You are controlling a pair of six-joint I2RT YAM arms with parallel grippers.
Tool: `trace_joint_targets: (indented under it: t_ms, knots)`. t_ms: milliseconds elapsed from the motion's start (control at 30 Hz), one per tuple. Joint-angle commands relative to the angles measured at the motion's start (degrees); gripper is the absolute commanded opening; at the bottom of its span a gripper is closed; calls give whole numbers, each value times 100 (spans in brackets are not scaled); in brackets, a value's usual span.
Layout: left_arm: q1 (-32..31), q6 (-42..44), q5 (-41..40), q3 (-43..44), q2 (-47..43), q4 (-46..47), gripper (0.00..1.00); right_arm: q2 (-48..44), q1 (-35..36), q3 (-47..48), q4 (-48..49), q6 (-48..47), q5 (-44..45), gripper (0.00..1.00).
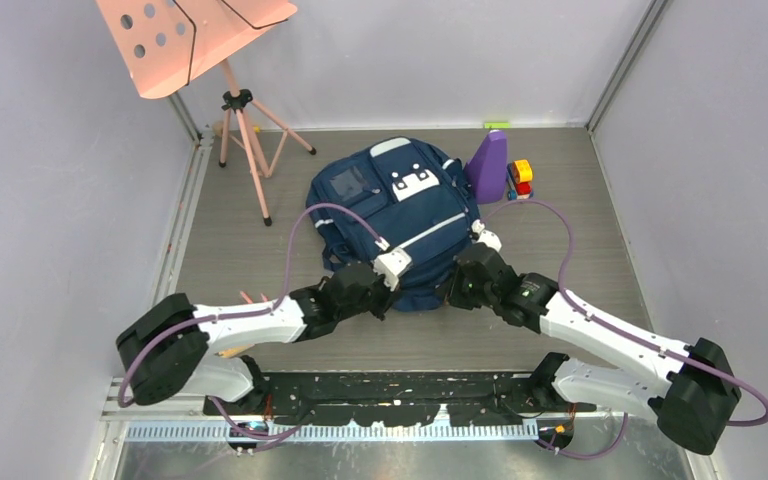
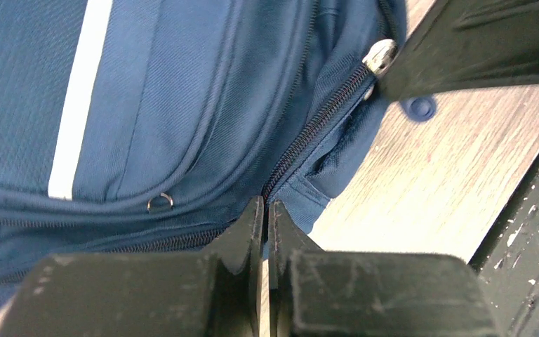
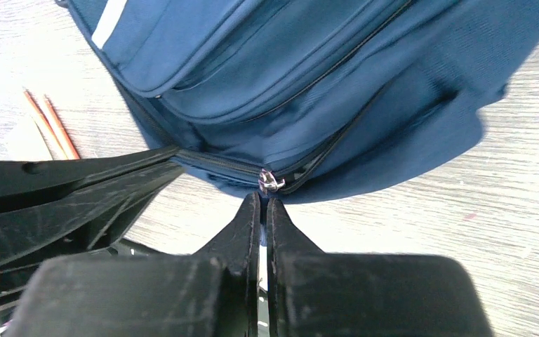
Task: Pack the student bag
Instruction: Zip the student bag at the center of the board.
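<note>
**Room:** pale lilac-grey walls (image 1: 460, 60) close in three sides of the frame.

**Surface:** grey wood-grain table (image 1: 610, 230); a black perforated mounting plate (image 1: 400, 395) runs along the bottom edge.

**Student bag** (image 1: 390, 215): navy with white stripes, lying flat at the centre of the table, front pockets facing up.

**Upper left:** pink music stand (image 1: 185, 40) on a tripod, well apart from the bag.

**Upper right of the bag:** purple cone-shaped object (image 1: 488, 165) touching the bag's side, with a small red-and-yellow toy (image 1: 521, 178) just beside it.

**Lower left:** two orange pencils (image 3: 52, 130) on the wood, near the bag.

**Left gripper** (image 2: 263, 207): jaws pressed together against the bag's near seam, by the zip. I cannot tell whether fabric is caught.

**Right gripper** (image 3: 263, 203): jaws pressed together, tips right at the metal zip pull (image 3: 270, 181). I cannot tell whether they grip it.
</note>
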Motion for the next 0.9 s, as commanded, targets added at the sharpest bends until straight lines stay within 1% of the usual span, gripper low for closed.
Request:
trace_joint_targets:
  t_ms: [0,100,300,500,567,600,633,667,767,800,867]
  knots:
    - [145,-843,-1406,-362,-626,-1284,0,-74,-351,92,-719,-379,356,0]
    - [145,-1240,-1813,-473,-1002,-1754,0,-5,-499,70,-715,-459,373,1]
    - [149,-1756,-2602,-646,-1658,-2479,0,136,-712,-118,-571,-527,371,0]
    - [145,-1967,-2766,-599,-1922,-2848,0,64,-726,-193,-497,-551,338,0]
    - [145,-1889,-2668,-513,-1984,-2957,0,18,-726,-201,-453,-669,258,0]
    - [146,-1819,-2566,-466,-2026,-2991,0,6,-726,-198,-350,-741,71,1]
    - [145,-1658,-2352,-415,-2087,-2973,2,-9,-726,-188,-297,-872,-36,0]
    - [146,-1464,-2119,-361,-2143,-2926,9,-7,-726,-159,-204,-917,-233,0]
    - [145,-943,-1450,-164,-2301,-2668,43,15,-726,-80,-113,-1107,-478,1]
    - [145,-806,-1221,-99,-2333,-2552,51,15,-726,-72,-109,-1136,-528,0]
    - [145,-541,-763,21,-2336,-2191,62,6,-722,-67,-111,-1182,-560,0]
